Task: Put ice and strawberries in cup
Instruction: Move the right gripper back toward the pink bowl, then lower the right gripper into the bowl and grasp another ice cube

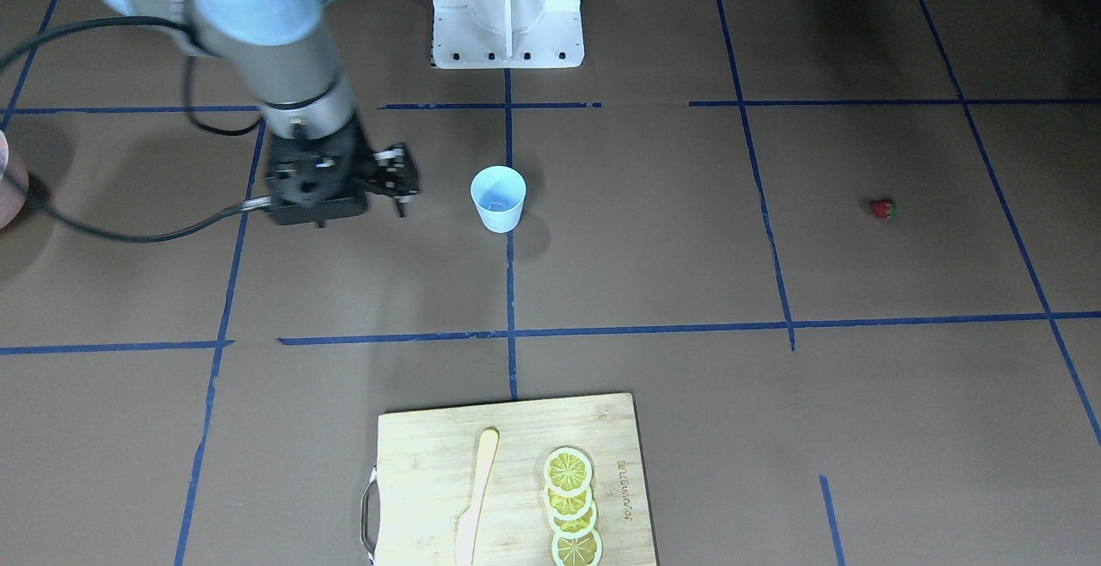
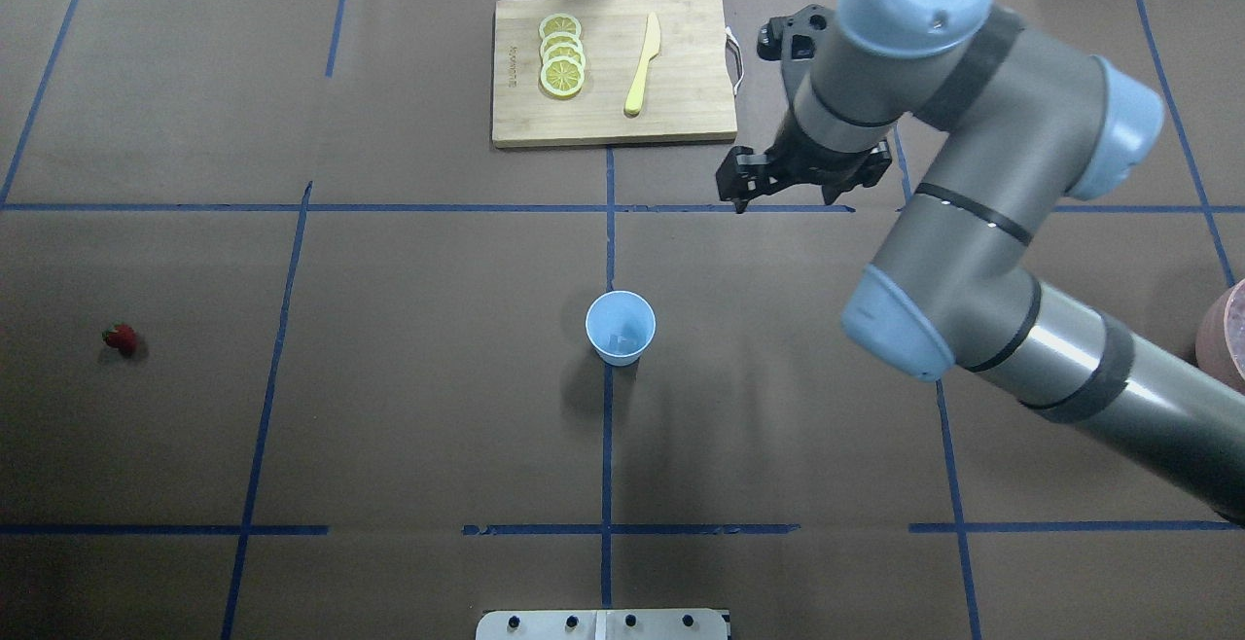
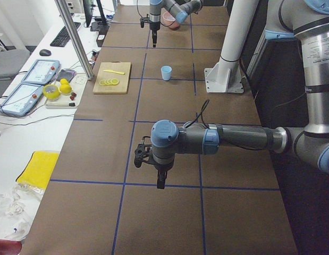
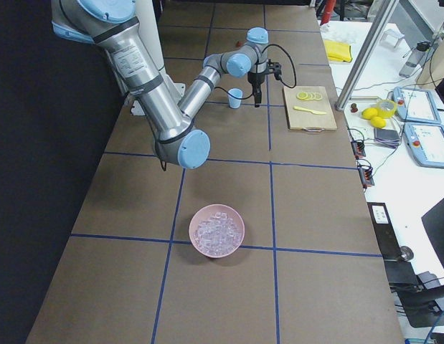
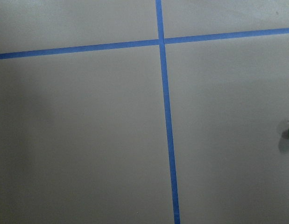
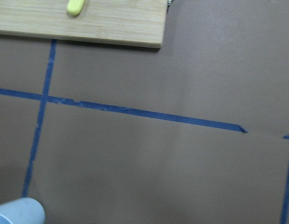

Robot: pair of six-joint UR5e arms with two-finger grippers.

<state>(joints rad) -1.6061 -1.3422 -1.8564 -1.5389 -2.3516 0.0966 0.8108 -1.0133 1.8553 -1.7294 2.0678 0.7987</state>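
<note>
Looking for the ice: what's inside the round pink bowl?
Clear ice cubes fill the round pink bowl; they cover its bottom, so anything beneath them cannot be seen.

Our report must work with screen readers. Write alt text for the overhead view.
A blue cup stands mid-table. The right arm's tool hangs beyond it, near a board with lemon slices and a knife. A strawberry lies alone at far left.
</note>
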